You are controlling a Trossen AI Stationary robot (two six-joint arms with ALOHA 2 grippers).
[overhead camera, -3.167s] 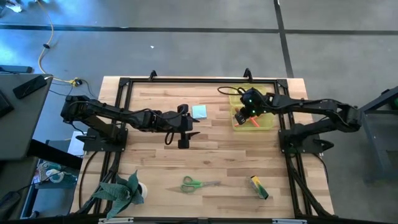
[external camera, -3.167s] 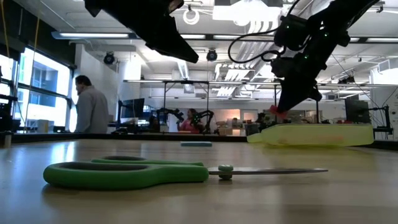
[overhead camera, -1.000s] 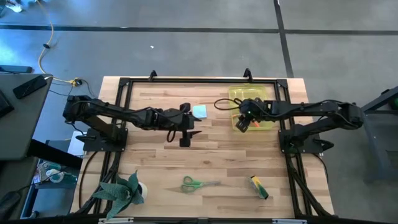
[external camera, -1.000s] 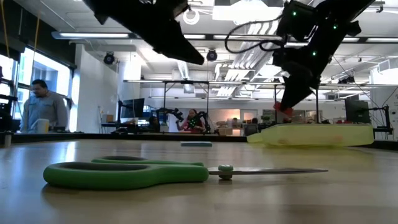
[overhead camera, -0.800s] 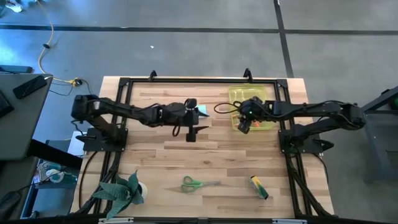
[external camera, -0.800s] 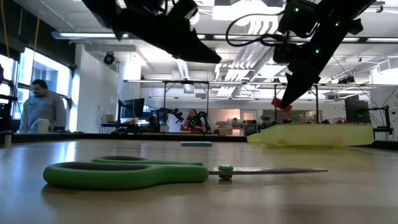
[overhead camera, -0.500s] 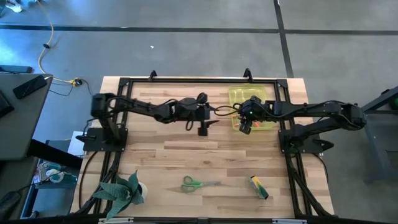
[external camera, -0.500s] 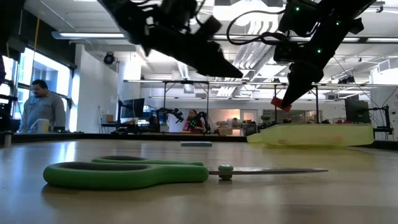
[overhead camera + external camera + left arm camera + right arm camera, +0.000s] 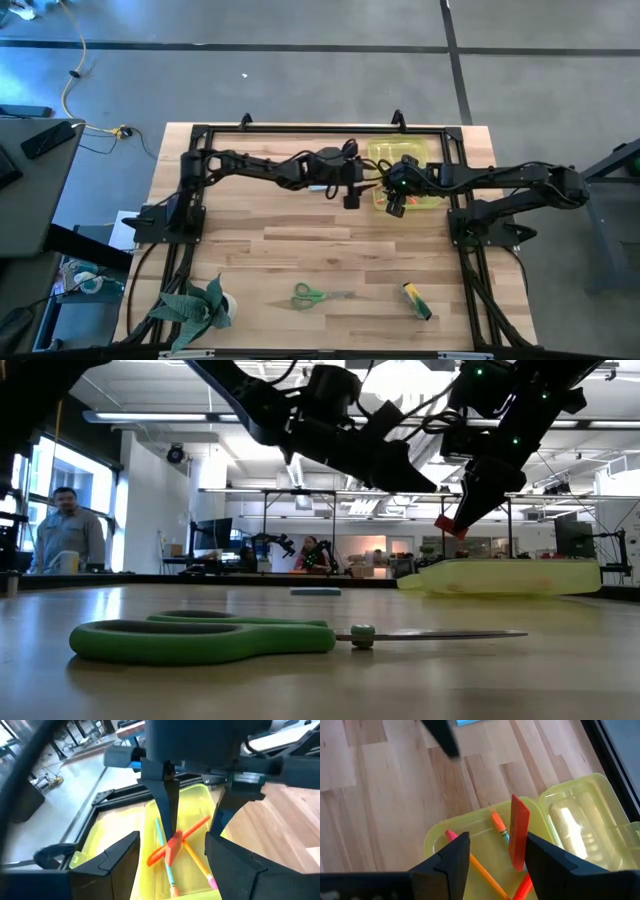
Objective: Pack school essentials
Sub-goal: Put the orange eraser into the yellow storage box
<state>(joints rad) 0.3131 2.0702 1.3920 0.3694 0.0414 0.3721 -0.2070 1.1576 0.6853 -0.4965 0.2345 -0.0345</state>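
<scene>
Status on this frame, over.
Right gripper part open, tiny red piece at one fingertip above yellow case. Left gripper open alongside. Scissors unpacked.

Both arms meet at the yellow case (image 9: 408, 172) — left gripper (image 9: 352, 190) beside it, right gripper (image 9: 396, 203) above it; scissors (image 9: 318, 295) lie near the front edge.

The green-handled metal scissors (image 9: 309, 295) lie flat and closed on the wooden table, well in front of the translucent yellow plastic case (image 9: 422, 197), blades pointing toward the yellow-green stick (image 9: 416, 300), which lies near them. The flat light-blue note pad (image 9: 315, 592) lies beside the case. A small flat red piece (image 9: 518, 831) hangs upright just above the case. Inside the case lie a red-orange marker (image 9: 187, 836) and thin pencils (image 9: 198, 862), crossing one another.
</scene>
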